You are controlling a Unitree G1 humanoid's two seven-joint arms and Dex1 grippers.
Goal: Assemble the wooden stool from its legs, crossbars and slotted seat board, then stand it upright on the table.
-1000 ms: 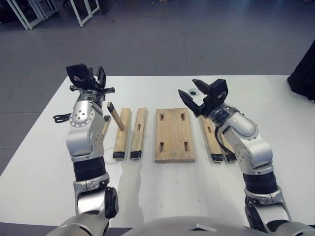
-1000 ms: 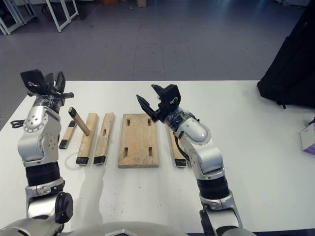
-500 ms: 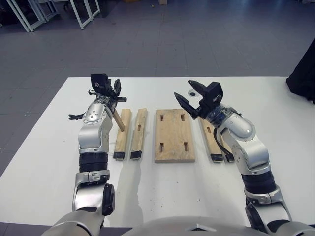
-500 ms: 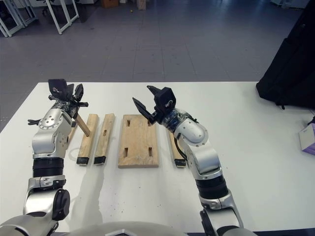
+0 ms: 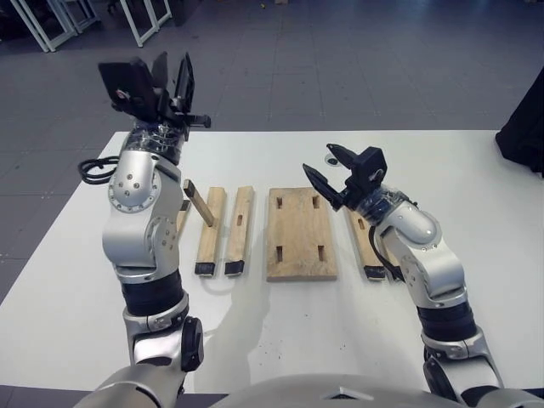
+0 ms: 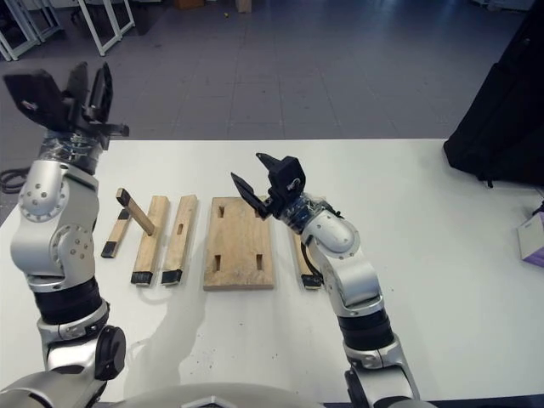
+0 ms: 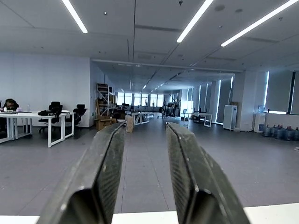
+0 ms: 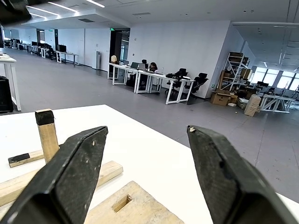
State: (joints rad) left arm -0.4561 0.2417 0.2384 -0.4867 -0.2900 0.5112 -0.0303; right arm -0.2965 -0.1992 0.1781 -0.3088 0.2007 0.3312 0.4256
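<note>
The seat board (image 5: 300, 234) lay flat at the middle of the white table (image 5: 76, 280), its four slots facing up. Just left of it two slotted legs (image 5: 224, 231) lay side by side, their dark-capped ends toward the bottom of the frame. A crossbar (image 5: 201, 202) stood upright in the outer one. A shorter piece (image 6: 116, 235) lay flat at its left, apart from the legs. Just right of the board lay another leg (image 5: 364, 242), partly hidden behind the right arm.

The left gripper (image 5: 172, 68) hung high in the upper left of the frame, above the table's far left corner, its jaws released and holding nothing. The right gripper (image 5: 319, 161) hovered over the far right corner of the seat board, jaws spread wide and empty.

A wide bare strip of tabletop ran along the bottom edge, below all the wooden parts. The right half of the table was bare out to its right edge, where a small pale box (image 6: 534, 238) sat at the frame's border. A black cable (image 5: 93, 168) crossed the table's left edge beside the left arm. A dark bag (image 6: 501, 93) stood off the table at the upper right.

A green sign (image 8: 112, 29) over a far doorway in the right wrist view was too small to read.
</note>
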